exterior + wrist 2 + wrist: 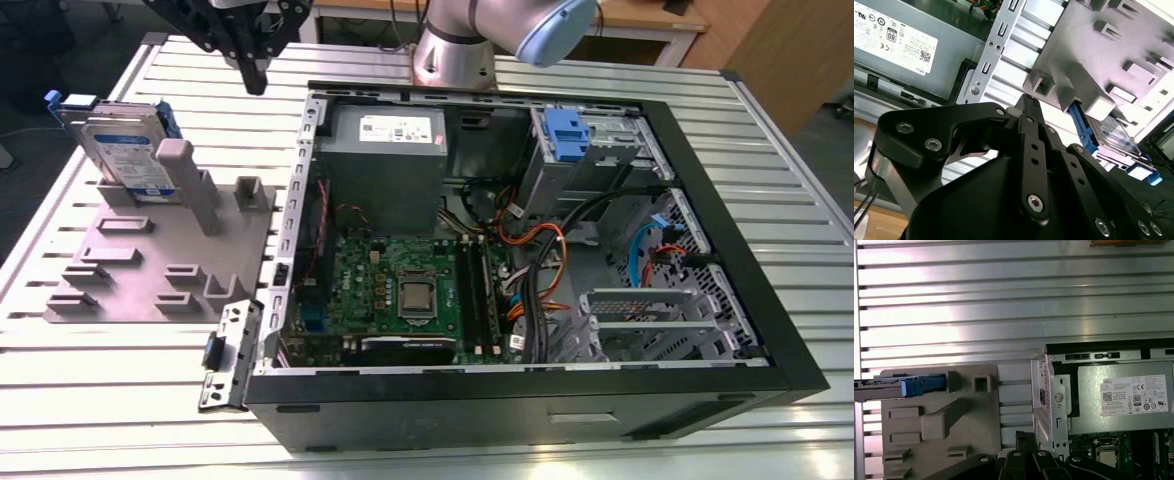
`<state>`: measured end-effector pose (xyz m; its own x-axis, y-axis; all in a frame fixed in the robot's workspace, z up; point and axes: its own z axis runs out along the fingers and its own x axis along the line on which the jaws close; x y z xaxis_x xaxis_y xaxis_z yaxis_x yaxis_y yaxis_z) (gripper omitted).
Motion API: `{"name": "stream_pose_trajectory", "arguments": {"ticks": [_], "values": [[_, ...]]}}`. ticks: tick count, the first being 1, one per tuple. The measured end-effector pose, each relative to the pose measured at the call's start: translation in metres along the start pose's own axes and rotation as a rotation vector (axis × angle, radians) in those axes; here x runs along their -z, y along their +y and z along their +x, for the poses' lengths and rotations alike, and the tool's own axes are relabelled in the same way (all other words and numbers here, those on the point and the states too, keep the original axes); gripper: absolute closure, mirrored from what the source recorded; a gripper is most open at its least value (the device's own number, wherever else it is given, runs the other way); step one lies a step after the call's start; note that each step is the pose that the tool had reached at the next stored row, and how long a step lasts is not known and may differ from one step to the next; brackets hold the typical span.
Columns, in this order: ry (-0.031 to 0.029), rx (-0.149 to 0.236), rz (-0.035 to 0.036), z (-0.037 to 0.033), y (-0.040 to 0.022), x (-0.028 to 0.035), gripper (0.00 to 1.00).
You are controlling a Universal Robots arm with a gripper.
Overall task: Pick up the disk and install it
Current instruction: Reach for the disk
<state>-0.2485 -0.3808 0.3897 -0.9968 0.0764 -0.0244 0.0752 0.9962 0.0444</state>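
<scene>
Disk [123,150]: being propped on edge in the grey fixture [147,270], beside the open computer case [534,385];
Gripper [254,82]: being suspended above the table [107,400], between fixture and case, apart from disk;
Fingers [1030,135]: being pressed together, empty

I see gripper [254,80], fingers together, over bare table [187,90] strip between fixture plate [140,262] and computer case [534,400]; room there. Disk [120,150] on edge at plate end nearest table edge with arm base [454,60]; post [187,190] tight against it, open above. Inside case, orange cables [534,235] crowd drive bay [607,150].
</scene>
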Motion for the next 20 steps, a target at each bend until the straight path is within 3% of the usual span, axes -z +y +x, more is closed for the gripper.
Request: {"name": "stream_pose_trajectory", "arguments": {"ticks": [13, 20], "values": [[0.0000, 0.000, 0.0000, 0.0017, 0.0000, 0.0000, 0.89], [-0.0001, 0.000, -0.0001, 0.0077, 0.0004, 0.0001, 0.89]]}}
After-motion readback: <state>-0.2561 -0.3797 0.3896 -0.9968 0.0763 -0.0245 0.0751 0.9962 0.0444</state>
